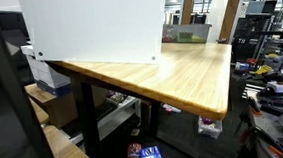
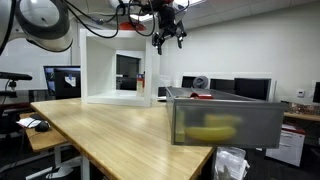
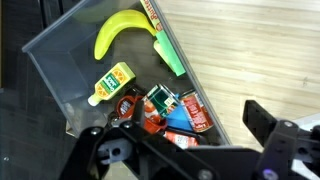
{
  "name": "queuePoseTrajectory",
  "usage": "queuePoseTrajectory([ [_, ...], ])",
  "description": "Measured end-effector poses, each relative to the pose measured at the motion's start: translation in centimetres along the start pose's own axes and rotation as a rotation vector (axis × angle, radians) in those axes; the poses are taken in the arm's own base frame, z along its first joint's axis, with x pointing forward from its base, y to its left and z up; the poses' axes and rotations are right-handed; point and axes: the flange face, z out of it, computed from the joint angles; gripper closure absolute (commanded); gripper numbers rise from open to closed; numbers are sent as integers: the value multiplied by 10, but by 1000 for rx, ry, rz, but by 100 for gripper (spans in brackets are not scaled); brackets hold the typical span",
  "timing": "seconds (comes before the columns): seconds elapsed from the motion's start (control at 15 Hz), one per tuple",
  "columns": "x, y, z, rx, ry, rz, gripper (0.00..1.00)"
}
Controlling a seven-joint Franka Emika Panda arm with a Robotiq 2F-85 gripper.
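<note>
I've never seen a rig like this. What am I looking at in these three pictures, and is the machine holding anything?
This is a single robot arm with a two-fingered gripper at its tip. Two pictures come from cameras standing in the room, looking at the same wooden table from different places. The third comes from a camera on the arm's wrist and looks down past the gripper's fingers.

On the table stand a white box-like frame and a see-through grey bin. The wrist view shows what is in the bin: a banana, a green stick-like item, a small yellow-green bottle and some red packets or cans.

The gripper hangs open in the air with the bin below it and holds nothing.
</note>
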Motion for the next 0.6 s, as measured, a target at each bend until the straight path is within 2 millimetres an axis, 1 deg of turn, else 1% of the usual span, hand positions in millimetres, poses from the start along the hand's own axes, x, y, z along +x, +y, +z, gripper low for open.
queuePoseTrajectory([
  [0.13,3,-2,4,16,-3,-11,0],
  [0.27,7,-4,17,62,-21,-25,0],
  [0.6,6,7,49,145,-79,-24,0],
])
